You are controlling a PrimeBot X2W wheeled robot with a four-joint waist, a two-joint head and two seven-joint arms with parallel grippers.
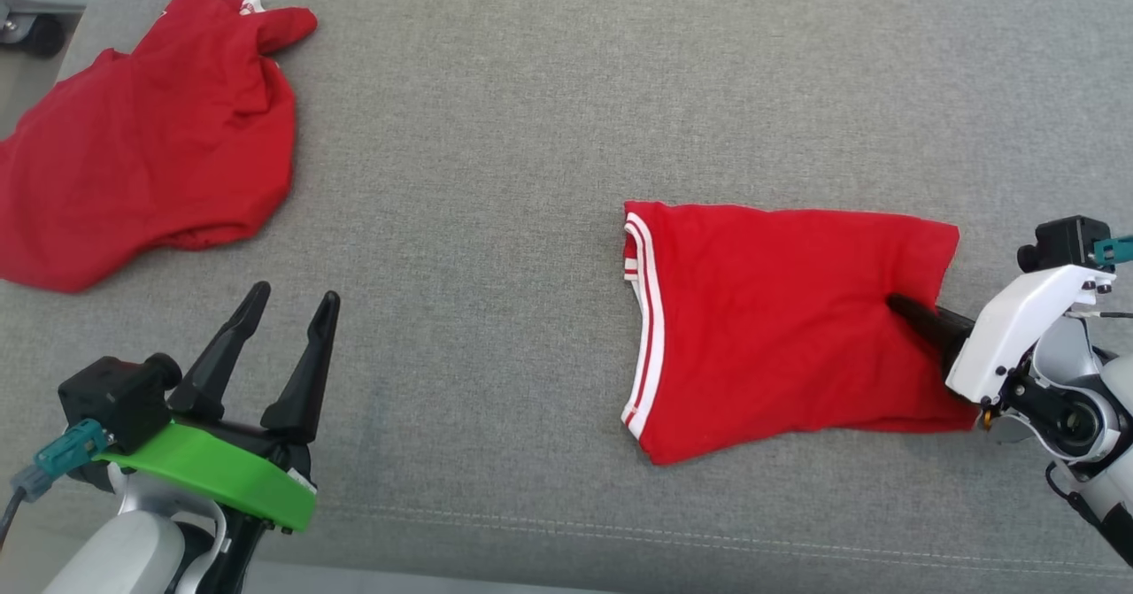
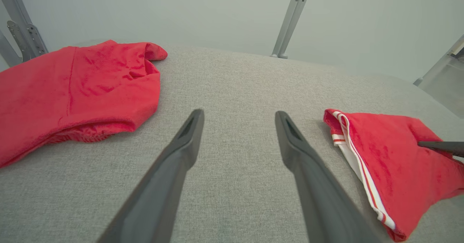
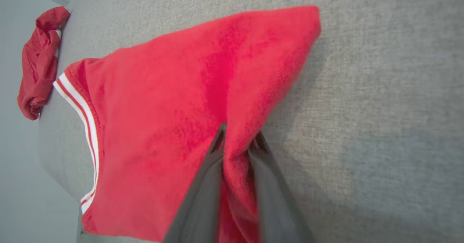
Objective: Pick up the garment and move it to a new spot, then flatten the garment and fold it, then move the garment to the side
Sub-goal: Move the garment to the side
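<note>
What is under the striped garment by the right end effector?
Gray cushion shows all around the striped garment. The right end effector pinches a fold at its edge. Whatever is beneath the cloth is covered; the cloth lies fairly flat, with no obvious bulge.

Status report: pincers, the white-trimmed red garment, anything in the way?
Right pincer shut on white-trimmed red garment, at its right edge. Left pincer open, empty. Other red garment far left, not in the way.
</note>
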